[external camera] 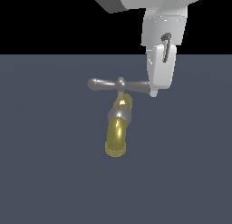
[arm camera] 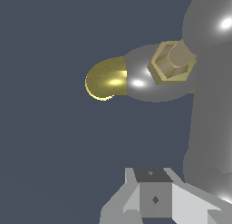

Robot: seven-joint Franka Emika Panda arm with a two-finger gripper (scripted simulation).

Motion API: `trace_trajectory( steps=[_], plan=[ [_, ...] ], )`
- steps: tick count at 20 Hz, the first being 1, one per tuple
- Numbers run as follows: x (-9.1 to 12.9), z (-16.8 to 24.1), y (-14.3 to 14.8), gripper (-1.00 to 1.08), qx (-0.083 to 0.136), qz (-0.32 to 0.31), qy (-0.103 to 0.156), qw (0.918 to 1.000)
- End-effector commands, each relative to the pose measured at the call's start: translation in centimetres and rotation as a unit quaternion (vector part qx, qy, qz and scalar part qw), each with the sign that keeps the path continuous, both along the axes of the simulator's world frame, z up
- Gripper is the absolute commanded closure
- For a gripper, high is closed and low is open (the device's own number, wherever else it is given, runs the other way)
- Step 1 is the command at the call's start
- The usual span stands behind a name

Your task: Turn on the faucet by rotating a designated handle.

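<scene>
The faucet (external camera: 117, 133) stands on the dark blue-grey surface (external camera: 45, 173), its brass spout (external camera: 116, 136) curving down with the ribbed mouth facing the exterior camera. The handle (external camera: 118, 85) sits on top, its long axis level and running across the exterior view from left to right, crosswise to the spout. The gripper (external camera: 154, 92) hangs upright at the handle's end on the exterior view's right, touching or just beside it; I cannot tell how far it is open, nor whether it grips anything.
</scene>
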State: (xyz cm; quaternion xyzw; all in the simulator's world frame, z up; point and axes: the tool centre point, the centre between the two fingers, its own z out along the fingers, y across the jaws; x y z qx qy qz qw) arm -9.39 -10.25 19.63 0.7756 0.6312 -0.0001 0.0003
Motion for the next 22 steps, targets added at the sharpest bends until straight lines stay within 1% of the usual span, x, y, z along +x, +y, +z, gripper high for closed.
trace_trajectory(
  steps=[1,22],
  plan=[
    [0.7,0.0,-0.2,1.08,0.0,0.0,0.0,1.0],
    [6.2,0.0,-2.2,1.08,0.0,0.0,0.0,1.0]
  ],
)
